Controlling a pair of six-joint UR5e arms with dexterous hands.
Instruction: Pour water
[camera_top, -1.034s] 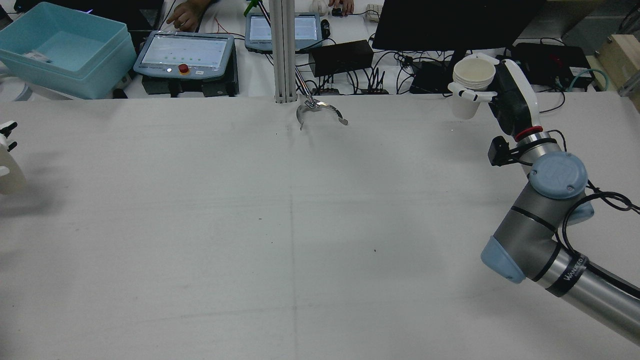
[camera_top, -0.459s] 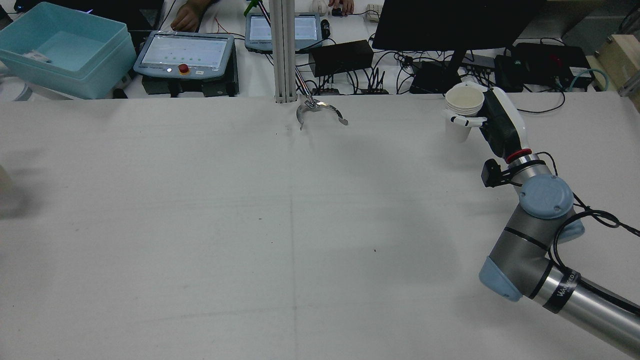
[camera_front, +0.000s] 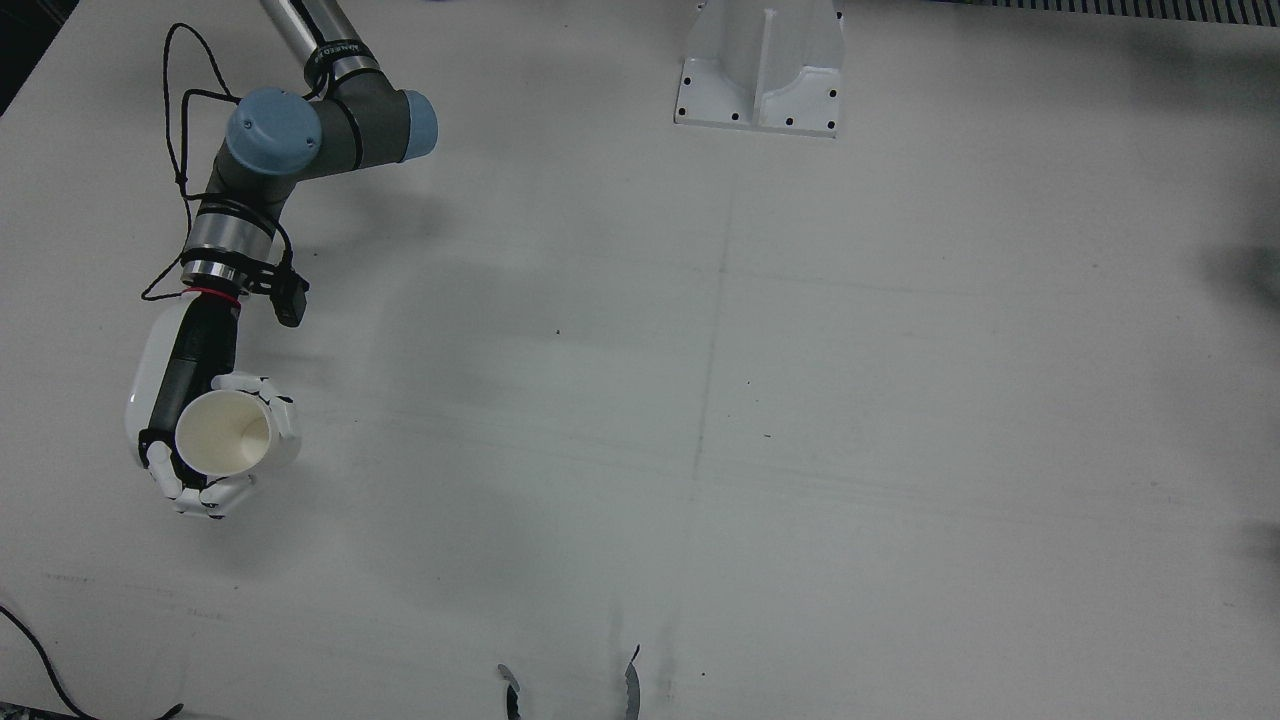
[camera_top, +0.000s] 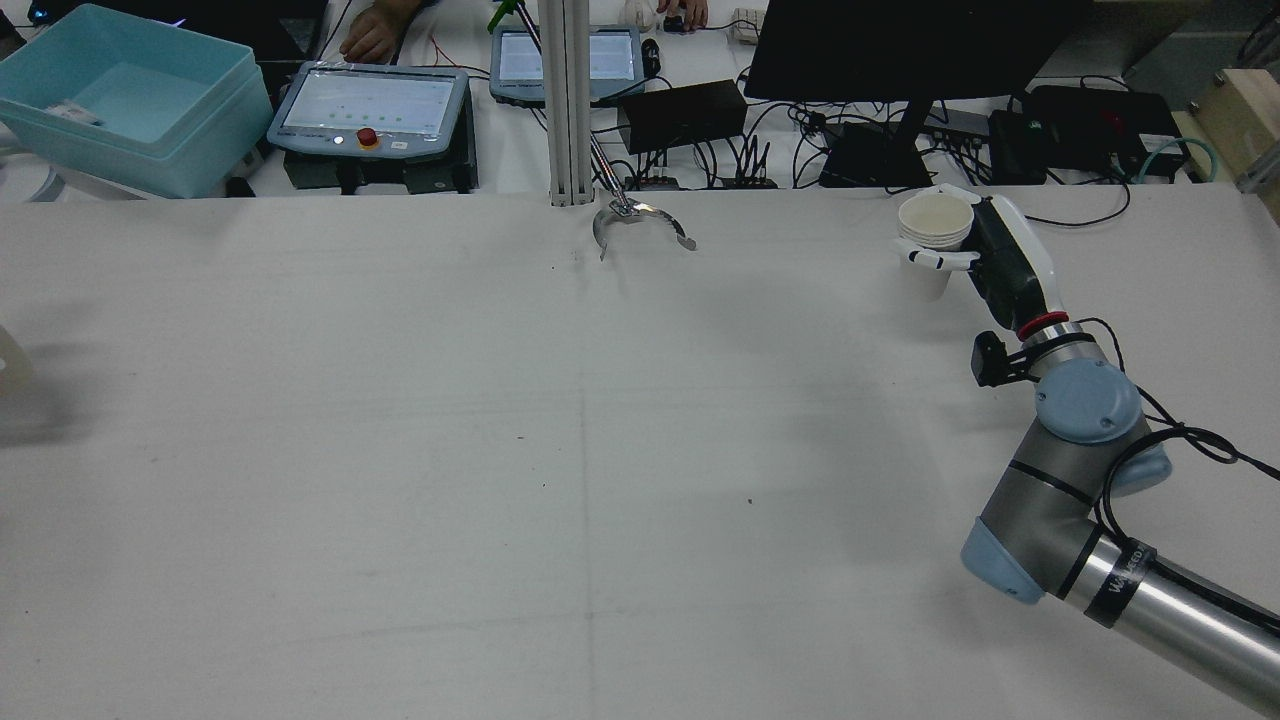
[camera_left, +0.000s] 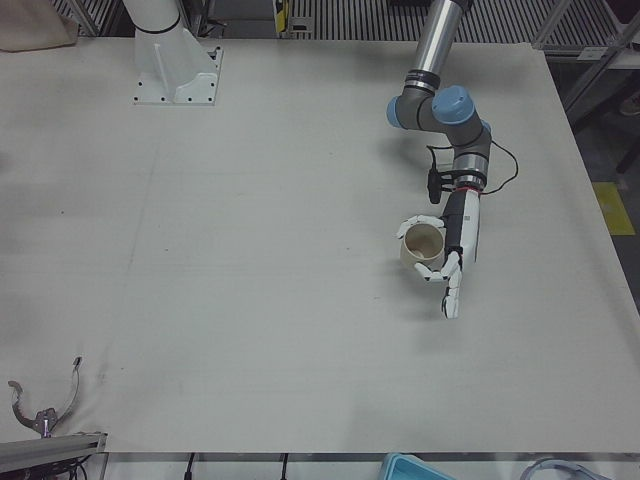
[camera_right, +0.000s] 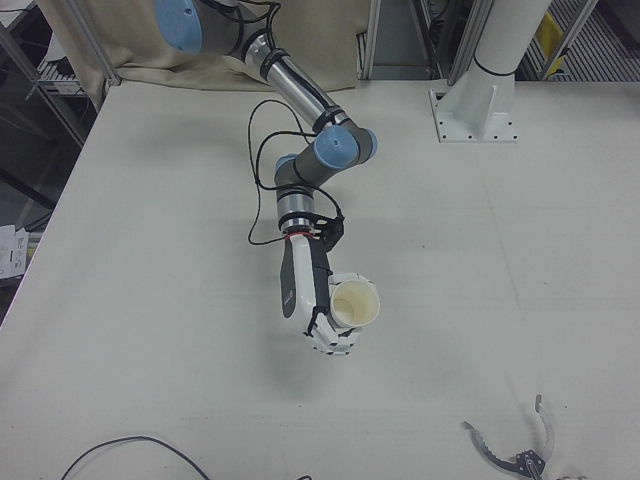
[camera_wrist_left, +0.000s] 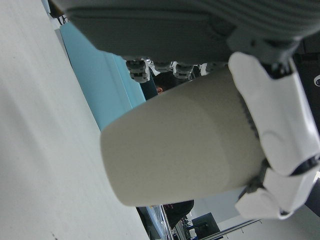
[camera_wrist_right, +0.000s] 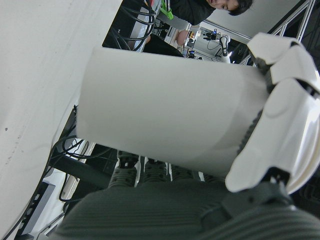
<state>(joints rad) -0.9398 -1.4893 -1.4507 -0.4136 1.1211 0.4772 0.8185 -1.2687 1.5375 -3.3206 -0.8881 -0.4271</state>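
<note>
My right hand (camera_top: 990, 255) is shut on a white paper cup (camera_top: 933, 232), upright and just above the table at its far right. It also shows in the front view (camera_front: 195, 420) with the cup (camera_front: 225, 432), and in the right-front view (camera_right: 315, 315) with the cup (camera_right: 355, 303). The right hand view shows the cup (camera_wrist_right: 165, 127) wrapped by the fingers (camera_wrist_right: 280, 120). My left hand (camera_left: 452, 255) is shut on a second paper cup (camera_left: 422, 245), upright over its half of the table. The left hand view shows that cup (camera_wrist_left: 185, 145) gripped. I cannot see any water.
A metal clamp (camera_top: 640, 222) lies at the table's far middle edge by the post. A white pedestal (camera_front: 760, 75) stands on the robot's side. A light blue bin (camera_top: 130, 95), control tablets (camera_top: 370, 105) and cables sit beyond the table.
My right hand has lowered the cup toward the table and drawn it slightly nearer. My left hand has slid out past the rear view's left edge.
</note>
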